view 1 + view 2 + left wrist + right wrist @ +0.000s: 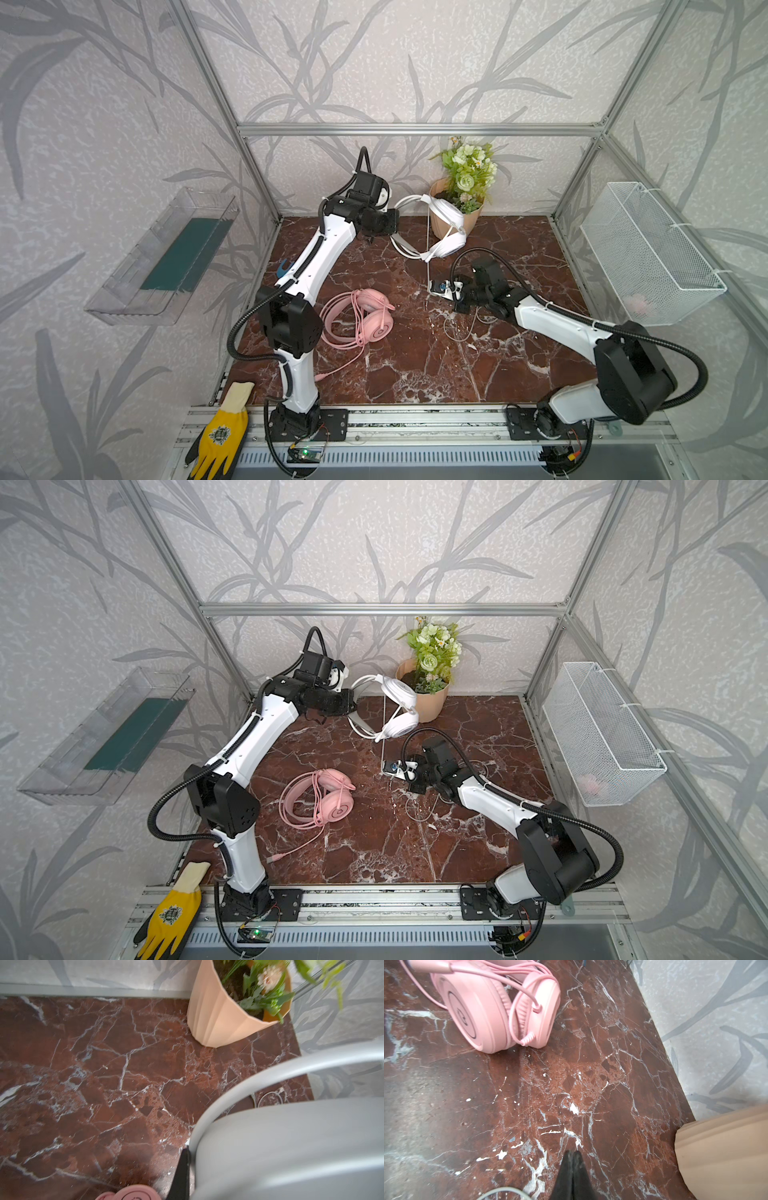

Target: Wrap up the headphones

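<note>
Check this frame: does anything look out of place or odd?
A yellow work glove lies on the front rail, unrelated to the job. The pink headphones leave their plug trailing loose.

Pale walls (415,62) papered with grey leaves enclose an aluminium frame (415,129) and a red-brown, white-veined marble tabletop (415,365), with a clear tray (124,307) at mid-left, a white wire basket (648,257) at mid-right and potted flowers (465,178) at upper centre.

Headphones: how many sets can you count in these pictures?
2. Pink headphones lie on the table, front left; white headphones are raised at the back beside the flower pot.
</note>
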